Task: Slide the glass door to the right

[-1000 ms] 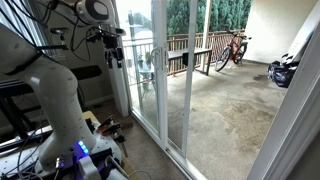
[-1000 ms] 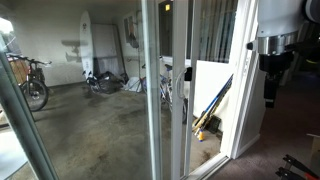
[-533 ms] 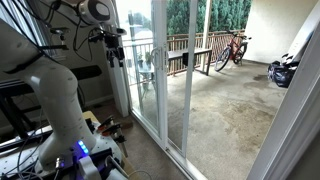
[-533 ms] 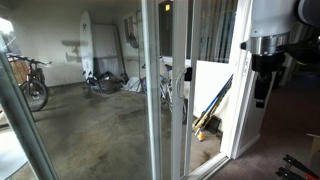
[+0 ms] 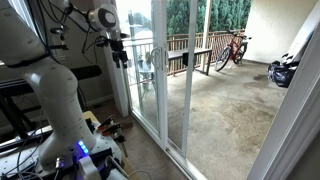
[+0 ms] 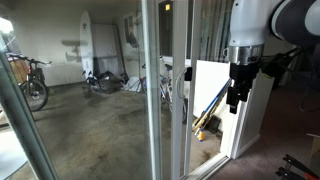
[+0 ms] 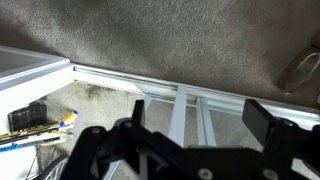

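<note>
Closer now to the white-framed clear glass door (image 6: 166,100), black pincer (image 6: 235,100) hangs released, prongs spread.

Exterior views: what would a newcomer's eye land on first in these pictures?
The bulky white robot arm fills the near side in an exterior view, with its black gripper raised near the tall glass door; no contact shows. Through the glass, a concrete patio stretches out, with a red bicycle standing by the wooden railing at the far end.
</note>
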Motion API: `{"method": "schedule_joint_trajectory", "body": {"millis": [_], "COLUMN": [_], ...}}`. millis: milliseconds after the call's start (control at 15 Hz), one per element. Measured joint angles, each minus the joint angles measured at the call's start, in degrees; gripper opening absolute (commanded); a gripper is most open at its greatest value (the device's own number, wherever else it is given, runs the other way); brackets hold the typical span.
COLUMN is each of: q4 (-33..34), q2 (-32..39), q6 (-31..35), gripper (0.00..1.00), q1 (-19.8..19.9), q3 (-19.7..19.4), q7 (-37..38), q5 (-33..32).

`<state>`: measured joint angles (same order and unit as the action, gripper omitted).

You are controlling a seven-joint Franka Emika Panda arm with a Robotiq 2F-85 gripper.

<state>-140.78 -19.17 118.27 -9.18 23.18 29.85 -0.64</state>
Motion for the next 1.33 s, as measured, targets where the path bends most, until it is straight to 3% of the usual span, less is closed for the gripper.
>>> {"method": "schedule_joint_trajectory", "body": {"millis": [533,933,1333], "q4": [4.5,8.0,13.2], "q2": [7.9,11.9,15.8], "q6": [10.1,19.8,21.9], "gripper": [1.00,1.00,1.00], "q1": [0.0,0.1,0.3], "q3": [-1.5,-2.1,-4.8], "q7": [4.0,12.0,24.7], "q5": [-1.6,-12.3,-27.1]}}
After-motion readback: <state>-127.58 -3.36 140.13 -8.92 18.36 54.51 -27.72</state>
